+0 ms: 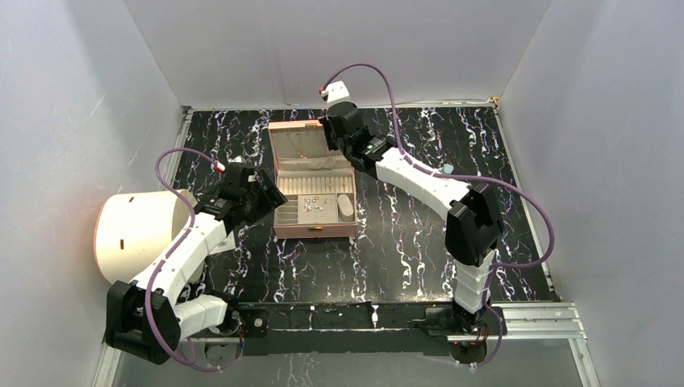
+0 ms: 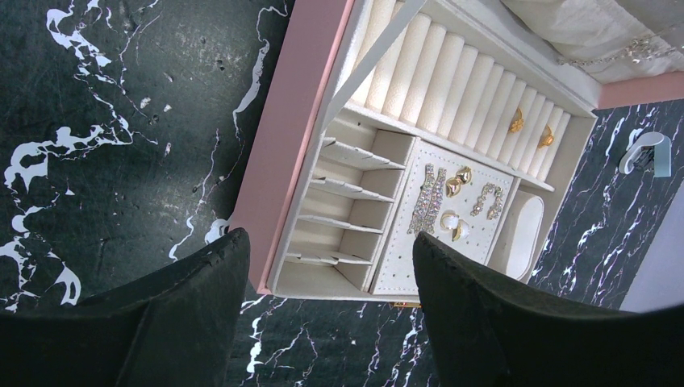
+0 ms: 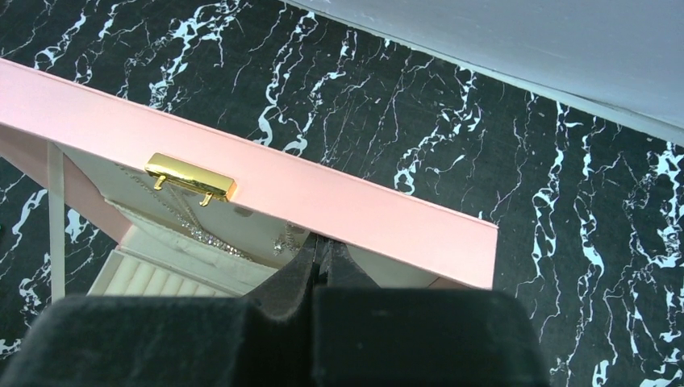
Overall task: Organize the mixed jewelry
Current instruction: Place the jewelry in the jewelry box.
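The pink box stands open in the middle of the table, its lid upright at the back. In the left wrist view gold earrings sit on the cream ring rolls, and crystal strips and gold hearts sit on the dotted pad. A silvery chain hangs inside the lid. My left gripper is open and empty above the box's front left corner. My right gripper is shut, its tips at the lid's top edge beside a chain pendant; I cannot tell whether it pinches anything.
A cream cylinder lies at the left edge by the left arm. A small pale blue and white piece sits on the black marbled table to the right of the box. White walls close in the back and sides.
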### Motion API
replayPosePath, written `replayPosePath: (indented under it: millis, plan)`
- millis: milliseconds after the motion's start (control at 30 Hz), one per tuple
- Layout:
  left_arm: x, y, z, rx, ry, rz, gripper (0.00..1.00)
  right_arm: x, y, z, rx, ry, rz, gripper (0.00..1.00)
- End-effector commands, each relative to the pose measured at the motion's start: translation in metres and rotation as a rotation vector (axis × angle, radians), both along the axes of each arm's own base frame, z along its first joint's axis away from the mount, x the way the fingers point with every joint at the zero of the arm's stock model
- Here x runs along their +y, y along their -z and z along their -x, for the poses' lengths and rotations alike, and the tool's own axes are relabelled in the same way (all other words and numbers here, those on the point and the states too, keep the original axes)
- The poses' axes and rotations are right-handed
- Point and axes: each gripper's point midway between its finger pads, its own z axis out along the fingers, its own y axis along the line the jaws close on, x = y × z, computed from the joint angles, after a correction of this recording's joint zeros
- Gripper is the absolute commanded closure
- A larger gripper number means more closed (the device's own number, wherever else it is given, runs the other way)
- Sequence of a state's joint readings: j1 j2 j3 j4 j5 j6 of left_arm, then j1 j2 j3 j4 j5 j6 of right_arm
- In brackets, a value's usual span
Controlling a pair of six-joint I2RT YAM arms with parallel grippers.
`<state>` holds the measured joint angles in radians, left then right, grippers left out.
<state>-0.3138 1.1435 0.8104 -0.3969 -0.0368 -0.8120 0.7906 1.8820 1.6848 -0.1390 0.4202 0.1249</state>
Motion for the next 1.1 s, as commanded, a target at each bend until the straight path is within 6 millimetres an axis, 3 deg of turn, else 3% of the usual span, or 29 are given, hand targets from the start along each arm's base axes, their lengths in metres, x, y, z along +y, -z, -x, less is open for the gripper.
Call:
replayPosePath:
  millis: [0, 433, 567, 800, 933, 1067]
  plan:
    - [0.0, -0.01, -0.002, -0.035, 0.001, 0.005, 0.29, 0.003, -0.02, -0.012, -0.038, 0.028, -0.054, 1.0]
    - [-0.001, -0.013, -0.002, -0.041, 0.006, 0.011, 0.29, 0.016, -0.027, -0.008, -0.008, 0.012, -0.157, 0.99]
    - [-0.007, -0.022, -0.006, -0.069, 0.04, 0.027, 0.29, 0.011, -0.028, 0.002, 0.016, 0.0, -0.168, 0.87]
    - [-0.017, -0.055, -0.016, -0.181, 0.134, 0.034, 0.29, 0.006, -0.025, 0.032, 0.101, -0.066, -0.197, 0.61]
    - [-0.021, -0.074, -0.023, -0.239, 0.191, 0.022, 0.29, -0.004, -0.023, 0.041, 0.139, -0.03, -0.216, 0.53]
    - [-0.033, -0.091, -0.032, -0.293, 0.248, 0.047, 0.3, -0.022, -0.018, 0.044, 0.189, 0.084, -0.249, 0.52]
